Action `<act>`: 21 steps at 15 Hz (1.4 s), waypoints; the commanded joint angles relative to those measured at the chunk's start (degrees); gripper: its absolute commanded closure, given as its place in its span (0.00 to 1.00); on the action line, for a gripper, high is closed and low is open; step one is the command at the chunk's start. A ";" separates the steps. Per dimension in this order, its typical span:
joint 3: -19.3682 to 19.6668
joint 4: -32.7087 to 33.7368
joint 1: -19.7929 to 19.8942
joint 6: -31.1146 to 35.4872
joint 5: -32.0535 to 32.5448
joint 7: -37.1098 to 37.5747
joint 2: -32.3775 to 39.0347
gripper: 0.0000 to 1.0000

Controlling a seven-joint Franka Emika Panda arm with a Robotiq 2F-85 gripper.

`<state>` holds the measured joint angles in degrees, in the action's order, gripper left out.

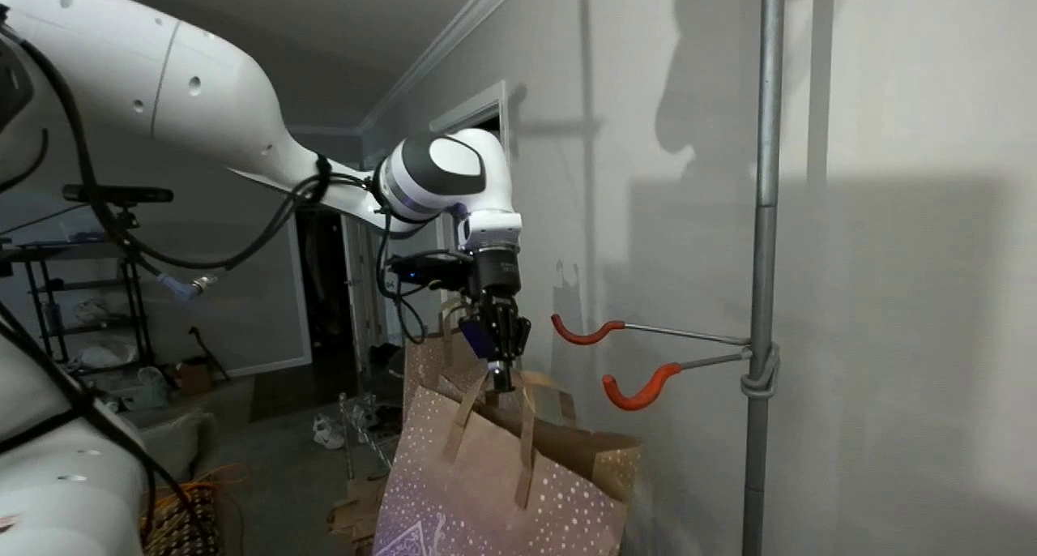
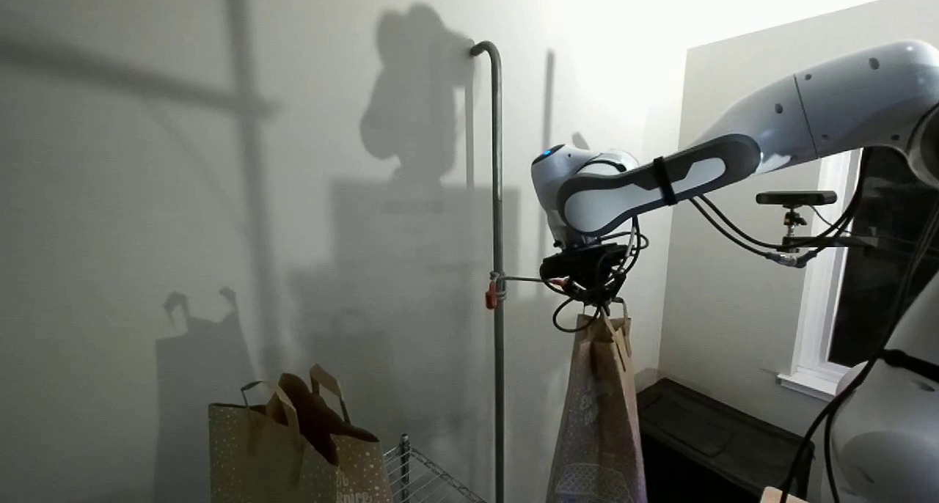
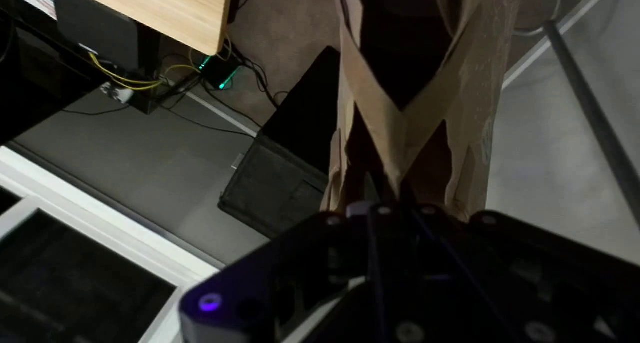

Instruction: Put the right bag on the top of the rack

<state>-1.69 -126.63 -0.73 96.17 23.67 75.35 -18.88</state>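
Right bag [image 1: 490,483] in downturned pincer [image 1: 501,378]

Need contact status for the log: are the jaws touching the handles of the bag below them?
Touching. The wrist view shows it: the paper handles of the bag run together to a pinched point at the closed jaws.

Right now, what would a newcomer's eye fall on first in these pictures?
Probably the white robot arm reaching across both exterior views, its gripper holding a speckled paper bag from above. Then the orange hooks on the grey pole, right of the gripper as seen in an exterior view.
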 commanded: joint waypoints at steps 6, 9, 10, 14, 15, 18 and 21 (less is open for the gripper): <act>-7.54 9.52 -4.90 7.27 -3.96 -12.76 4.73 0.98; -8.11 12.03 -6.07 10.76 -5.96 -19.14 7.53 0.98; -8.10 12.74 -6.31 11.50 -6.73 -21.77 8.38 0.98; -8.50 16.18 -7.40 11.98 -10.66 -32.15 11.13 0.98; -8.58 17.07 -7.66 11.48 -11.67 -34.91 11.59 0.98; -8.95 19.48 -8.48 10.47 -14.29 -42.90 12.91 0.98; -9.18 21.72 -9.02 9.56 -16.77 -51.39 14.10 0.98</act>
<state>-10.77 -108.16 -9.49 107.69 9.96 32.57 -6.36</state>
